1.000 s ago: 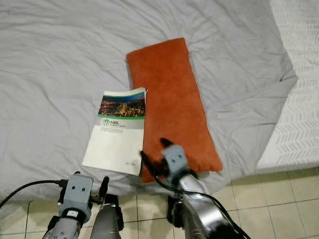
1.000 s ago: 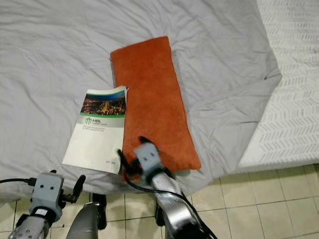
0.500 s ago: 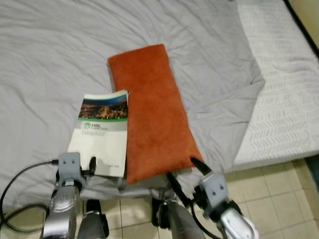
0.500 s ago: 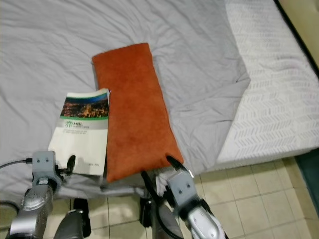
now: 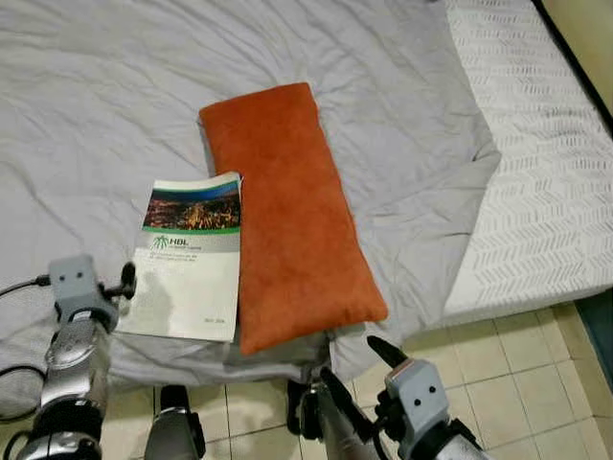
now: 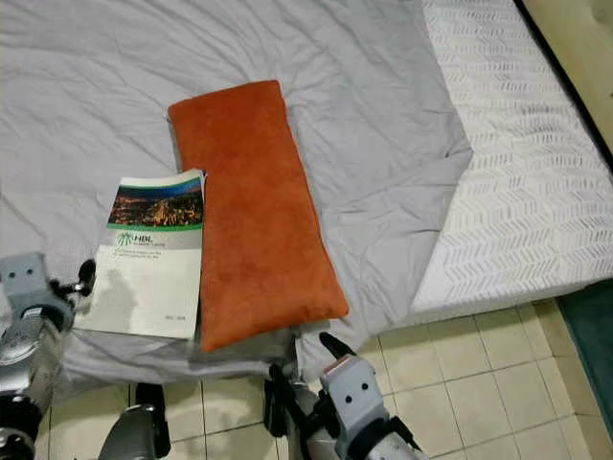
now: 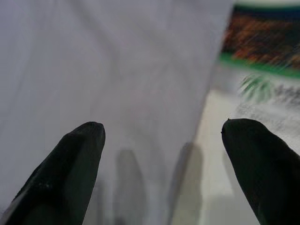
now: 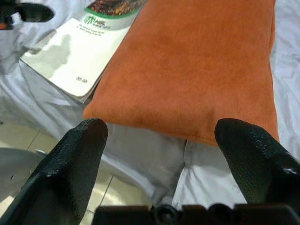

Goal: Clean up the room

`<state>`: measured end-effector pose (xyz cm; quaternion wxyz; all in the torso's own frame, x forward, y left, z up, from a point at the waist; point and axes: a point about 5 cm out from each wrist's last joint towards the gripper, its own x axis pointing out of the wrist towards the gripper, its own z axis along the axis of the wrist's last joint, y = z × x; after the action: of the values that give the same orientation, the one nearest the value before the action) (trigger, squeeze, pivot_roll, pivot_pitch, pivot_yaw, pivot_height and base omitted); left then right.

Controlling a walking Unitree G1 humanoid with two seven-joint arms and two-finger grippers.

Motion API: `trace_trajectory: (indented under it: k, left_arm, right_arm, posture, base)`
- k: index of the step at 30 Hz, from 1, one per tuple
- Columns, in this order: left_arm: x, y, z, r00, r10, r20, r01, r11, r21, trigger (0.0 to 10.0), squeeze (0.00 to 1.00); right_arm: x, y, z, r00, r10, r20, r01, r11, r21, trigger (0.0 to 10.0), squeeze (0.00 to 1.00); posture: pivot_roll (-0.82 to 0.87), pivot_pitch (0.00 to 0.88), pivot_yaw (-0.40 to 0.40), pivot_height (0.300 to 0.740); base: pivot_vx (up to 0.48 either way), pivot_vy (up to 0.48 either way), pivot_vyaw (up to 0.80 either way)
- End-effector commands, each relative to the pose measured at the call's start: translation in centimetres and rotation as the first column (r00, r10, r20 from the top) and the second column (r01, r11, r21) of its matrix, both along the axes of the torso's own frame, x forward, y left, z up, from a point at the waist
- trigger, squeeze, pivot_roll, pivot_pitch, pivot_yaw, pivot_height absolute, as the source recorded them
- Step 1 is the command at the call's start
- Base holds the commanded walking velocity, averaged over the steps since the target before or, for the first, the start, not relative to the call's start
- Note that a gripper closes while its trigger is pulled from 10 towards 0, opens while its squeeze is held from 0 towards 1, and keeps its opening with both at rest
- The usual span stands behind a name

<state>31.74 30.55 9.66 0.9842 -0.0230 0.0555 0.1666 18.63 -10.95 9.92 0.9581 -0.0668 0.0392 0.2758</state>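
A long orange pillow (image 5: 289, 211) is seen lying on the grey sheet (image 5: 105, 105) of a bed, with a booklet (image 5: 190, 257) laid flat just beside it, touching its edge. The left gripper (image 7: 161, 154) is held low over the sheet at the booklet's outer edge, its jaws spread and empty. The right gripper (image 8: 159, 154) is held over the tiled floor (image 5: 517, 374) below the pillow's near end, jaws likewise spread. A white patterned mattress (image 5: 536, 163) is exposed on the bed's right side.

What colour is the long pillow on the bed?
Burnt orange, plain; the pillow shows best in the left eye view.
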Motion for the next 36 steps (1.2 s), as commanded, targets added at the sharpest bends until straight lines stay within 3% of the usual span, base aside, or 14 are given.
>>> trace_trajectory:
  k: [1, 3, 4, 6, 13, 19, 22, 28, 32, 34, 36]
  left_arm:
    - [-0.9, 0.0, -2.1, 0.998, -0.004, -0.056, -0.001, 0.995, -0.096, 10.0, 0.00]
    - [-0.9, -0.1, -2.4, 0.998, -0.004, -0.063, -0.005, 0.991, -0.132, 10.0, 0.00]
    - [-0.9, -0.2, -2.8, 0.998, -0.005, -0.062, -0.008, 0.979, -0.203, 10.0, 0.00]
    - [-0.9, -0.2, -3.0, 0.998, 0.010, -0.061, -0.024, 0.972, -0.233, 10.0, 0.00]
    - [-0.2, -0.4, -2.3, 0.999, 0.003, 0.046, 0.014, 0.931, -0.366, 10.0, 0.00]
    - [0.2, -2.0, -2.5, 0.995, -0.080, 0.061, 0.096, 0.937, -0.336, 10.0, 0.00]
    - [-0.1, -4.0, -3.4, 0.980, -0.194, 0.045, 0.199, 0.949, -0.246, 10.0, 0.00]
    - [-1.3, -4.2, -5.4, 0.980, -0.194, -0.035, 0.177, 0.944, -0.279, 10.0, 0.00]
    - [-2.0, -4.5, -6.6, 0.980, -0.185, -0.072, 0.149, 0.925, -0.349, 10.0, 0.00]
    - [-2.2, -5.0, -7.2, 0.980, -0.187, -0.071, 0.142, 0.898, -0.416, 10.0, 0.00]
    - [-2.3, -5.7, -7.6, 0.982, -0.184, -0.043, 0.133, 0.837, -0.530, 10.0, 0.00]
  right_arm:
    - [-1.0, -0.2, -0.3, 0.998, 0.011, -0.054, -0.011, 1.000, 0.002, 10.0, 0.00]
    - [-1.2, -0.1, -0.2, 0.998, 0.024, -0.062, -0.024, 1.000, 0.009, 10.0, 0.00]
    - [-1.7, 0.0, 0.1, 0.996, 0.042, -0.074, -0.041, 0.999, 0.016, 10.0, 0.00]
    - [-2.3, -0.1, 0.1, 0.994, 0.044, -0.095, -0.043, 0.999, 0.016, 10.0, 0.00]
    - [-4.5, -0.9, 0.2, 0.986, 0.050, -0.157, -0.050, 0.999, -0.002, 10.0, 0.00]
    - [-5.2, -0.8, 0.4, 0.982, 0.054, -0.181, -0.056, 0.998, -0.003, 10.0, 0.00]
    - [-4.9, -0.8, 0.4, 0.981, 0.041, -0.189, -0.042, 0.999, 0.003, 10.0, 0.00]
    - [-4.8, -0.8, 0.1, 0.978, 0.039, -0.205, -0.039, 0.999, 0.002, 10.0, 0.00]
    - [-5.0, -0.7, -0.1, 0.975, 0.042, -0.217, -0.044, 0.999, -0.001, 10.0, 0.00]
    - [-5.1, -0.6, -0.2, 0.973, 0.047, -0.225, -0.049, 0.999, -0.002, 10.0, 0.00]
    - [-5.3, -0.6, -0.3, 0.971, 0.049, -0.233, -0.051, 0.999, -0.004, 10.0, 0.00]
  posture:
    - [-0.22, 0.529, -0.272, 0.740]
    - [-0.23, 0.532, -0.276, 0.740]
    - [-0.25, 0.551, -0.291, 0.740]
    - [-0.26, 0.568, -0.300, 0.740]
    - [-0.31, 0.618, -0.338, 0.740]
    - [-0.31, 0.620, -0.340, 0.740]
    - [-0.30, 0.616, -0.328, 0.740]
    - [-0.28, 0.619, -0.322, 0.740]
    - [-0.28, 0.623, -0.323, 0.740]
    - [-0.28, 0.624, -0.325, 0.740]
    - [-0.28, 0.626, -0.328, 0.740]
  base:
    - [0.000, 0.000, 0.00]
    - [0.000, 0.000, 0.00]
    - [0.000, 0.000, 0.00]
    - [0.000, 0.000, 0.00]
    - [0.000, 0.000, 0.00]
    - [0.000, 0.000, 0.00]
    - [0.000, 0.000, 0.00]
    - [0.000, 0.000, 0.00]
    - [0.000, 0.000, 0.00]
    - [0.000, 0.000, 0.00]
    - [0.000, 0.000, 0.00]
